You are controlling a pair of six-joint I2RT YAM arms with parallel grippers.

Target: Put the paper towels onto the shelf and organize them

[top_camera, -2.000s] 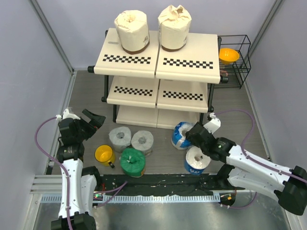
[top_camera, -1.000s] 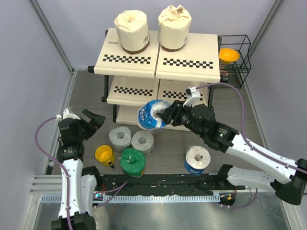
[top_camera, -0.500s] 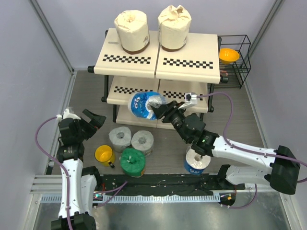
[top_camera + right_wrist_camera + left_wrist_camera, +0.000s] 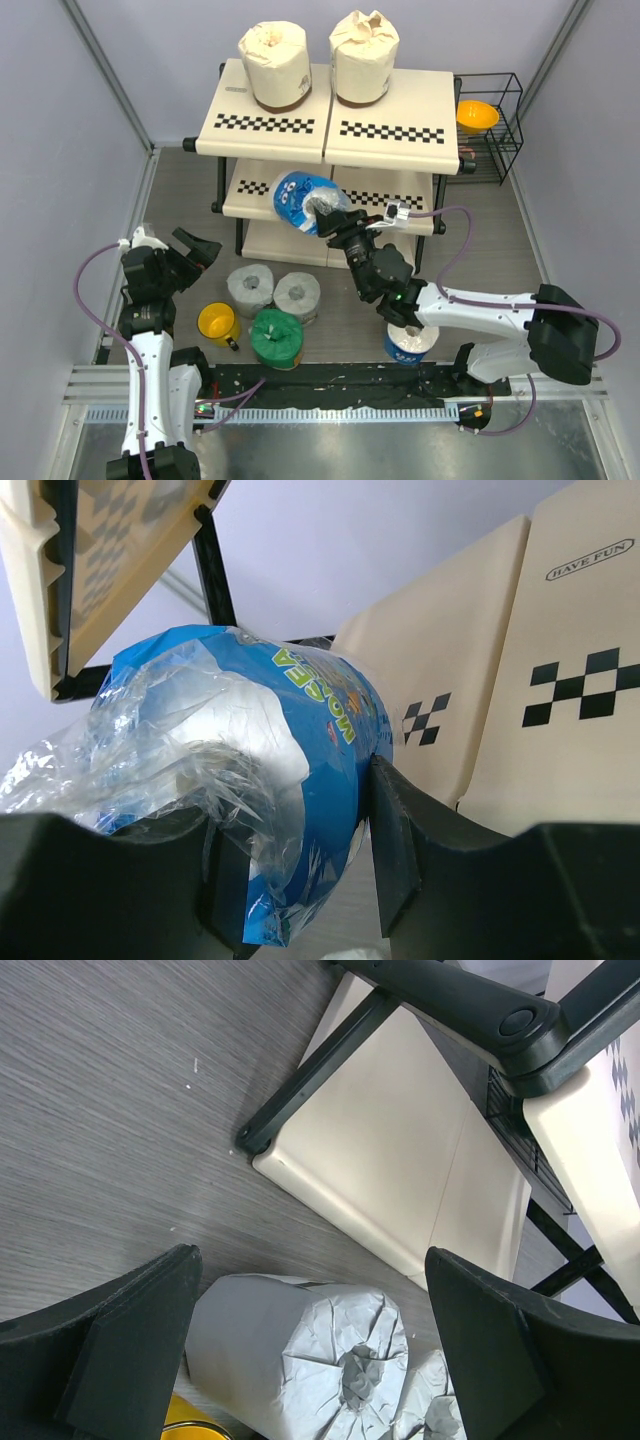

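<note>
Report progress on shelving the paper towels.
Done: two cream rolls stand on top of the shelf. In hand: the right end effector holds a blue-and-white roll at the middle tier, not yet set down. Left: two grey rolls, the green roll and the second blue-and-white roll on the table; the left end effector is open, holding nothing.

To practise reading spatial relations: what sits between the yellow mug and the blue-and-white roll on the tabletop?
The green roll, next to the yellow mug; then bare tabletop up to the blue-and-white roll. The top view shows it.

Blue-and-white roll [image 4: 300, 200] tilted, midair before the shelf [image 4: 400, 100] middle tier — cream rolls [image 4: 274, 62] upright on top.
</note>
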